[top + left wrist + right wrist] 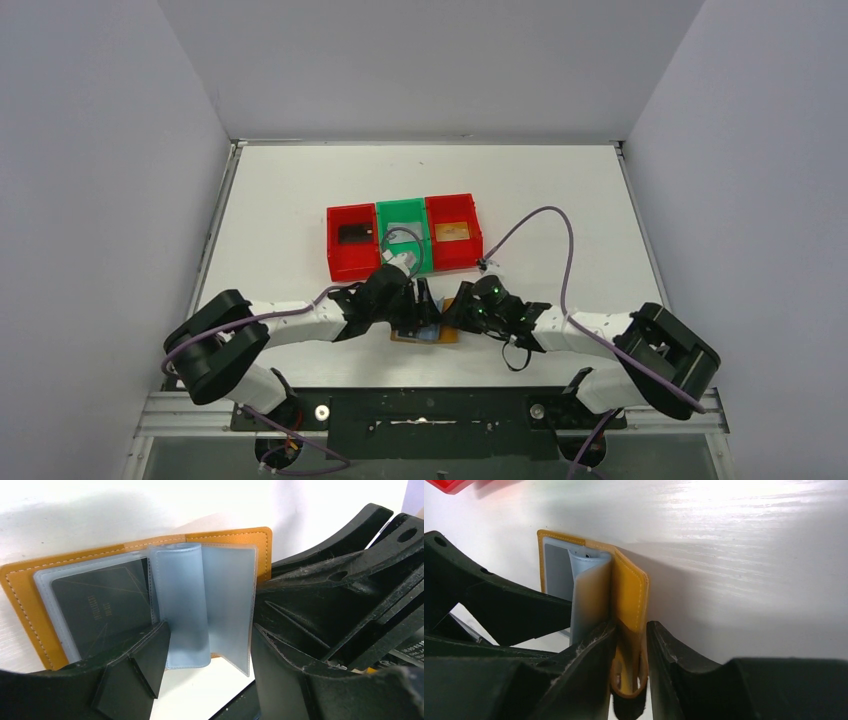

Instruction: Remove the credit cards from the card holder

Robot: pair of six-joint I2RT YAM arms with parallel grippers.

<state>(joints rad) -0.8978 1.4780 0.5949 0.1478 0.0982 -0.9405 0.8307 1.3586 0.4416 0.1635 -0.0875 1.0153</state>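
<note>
Card holder (20,595) lies open, black card (100,610) still sleeved; right gripper (631,630) pinches its raised cover, left gripper (206,640) spread loose around blue sleeves (185,605).

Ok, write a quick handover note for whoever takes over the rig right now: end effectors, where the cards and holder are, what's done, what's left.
Left end effector: open, fingers either side of the upright pale sleeves.
Right end effector: shut on the card holder, pinching its tan cover.
The holder lies open on the table, between the two arms.
Done: black card in the left red bin, orange-brown card in the right red bin.
Green bin: contents unclear from above.
Left: a dark card still sits in a holder sleeve; pull it out.
</note>
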